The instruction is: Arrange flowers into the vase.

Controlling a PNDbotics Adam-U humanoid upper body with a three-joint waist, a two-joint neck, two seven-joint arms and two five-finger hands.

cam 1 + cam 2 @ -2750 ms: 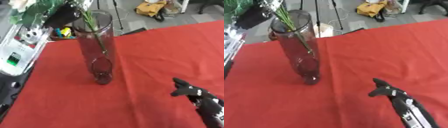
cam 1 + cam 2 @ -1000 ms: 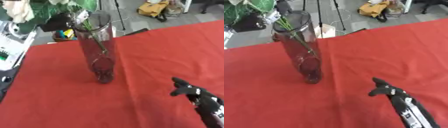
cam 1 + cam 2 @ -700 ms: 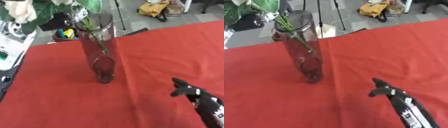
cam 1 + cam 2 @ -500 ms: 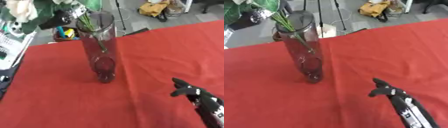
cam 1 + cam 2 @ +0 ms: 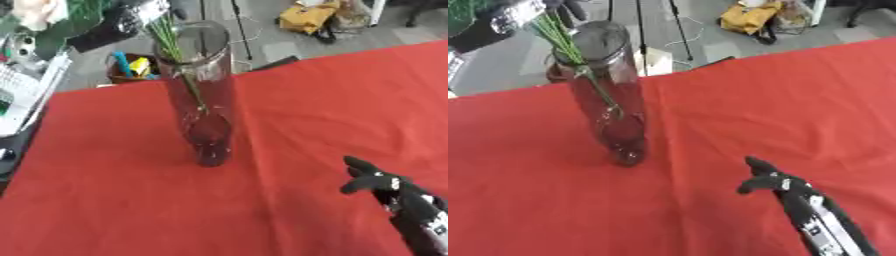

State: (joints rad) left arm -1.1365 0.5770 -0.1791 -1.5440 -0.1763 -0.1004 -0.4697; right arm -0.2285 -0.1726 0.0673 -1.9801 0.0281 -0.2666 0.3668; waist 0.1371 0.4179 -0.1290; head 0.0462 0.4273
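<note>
A tall clear glass vase [image 5: 201,100] stands upright on the red tablecloth [image 5: 289,105], left of centre. Thin green flower stems [image 5: 175,60] slant down into its mouth and reach about halfway down inside. Their green leaves and a pale bloom [image 5: 39,10] hang beyond the table's far left corner. My left hand [image 5: 118,25], black with a silver part, is up there just left of the vase's rim, shut on the stems. My right hand [image 5: 385,186] rests open on the cloth at the lower right, well apart from the vase.
Off the table's left edge are a white device [image 5: 22,95] and a bin with blue and yellow items [image 5: 131,67]. On the floor behind lie a yellow bag [image 5: 306,17] and stand legs [image 5: 671,30]. The cloth has shallow wrinkles.
The whole picture has hardly shifted. The stems stay in the vase with my left hand at the rim. My right hand has not moved.
</note>
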